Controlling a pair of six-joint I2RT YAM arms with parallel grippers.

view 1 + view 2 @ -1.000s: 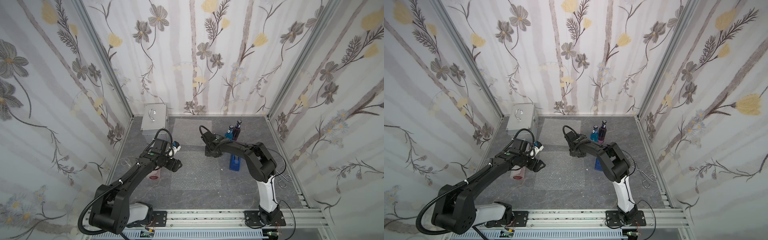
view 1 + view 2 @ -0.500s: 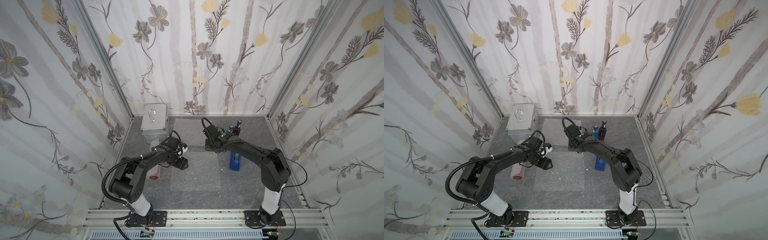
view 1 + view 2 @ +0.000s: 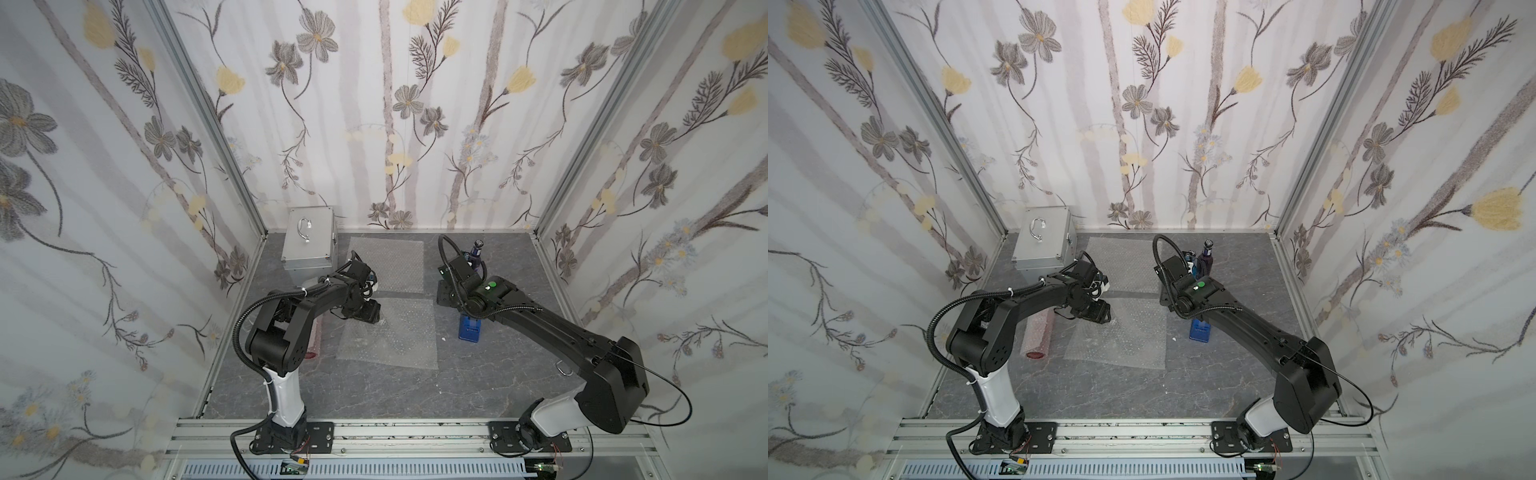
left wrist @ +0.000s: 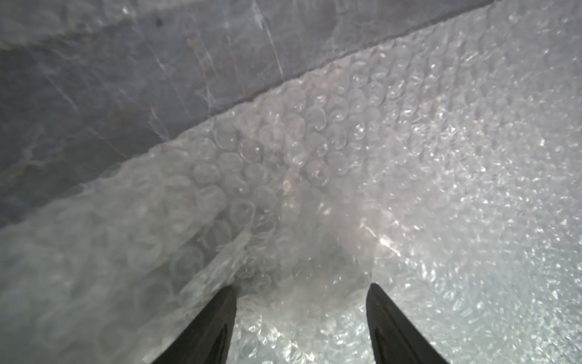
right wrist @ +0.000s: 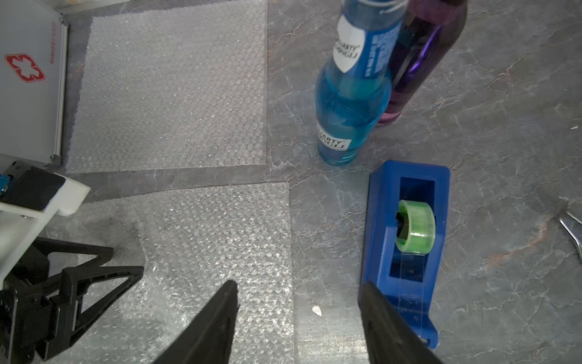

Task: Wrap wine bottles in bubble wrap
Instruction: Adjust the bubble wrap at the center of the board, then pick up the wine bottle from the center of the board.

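Spread apart, the left jaws hang low over a corner of the near bubble wrap sheet [image 4: 346, 157]. A lifted fold of wrap rests against one finger [image 4: 211, 327], but nothing is pinched between them; I judge they are set there to take that edge. The right jaws are spread too and empty, above the bare counter [image 5: 324, 252] between that sheet and the blue tape dispenser [image 5: 406, 239], well placed to reach for a bottle. Beside the left arm [image 3: 1025, 307], in a top view, the red bottle [image 3: 1040, 332] lies on its side, already rolled in wrap. Farther back a second sheet [image 5: 170, 88] lies flat, spare for another bottle. The blue bottle [image 5: 349, 104] and purple bottle [image 5: 419, 63] stand upright close together, unwrapped. Farthest, the silver case [image 3: 309, 241] sits in the corner.
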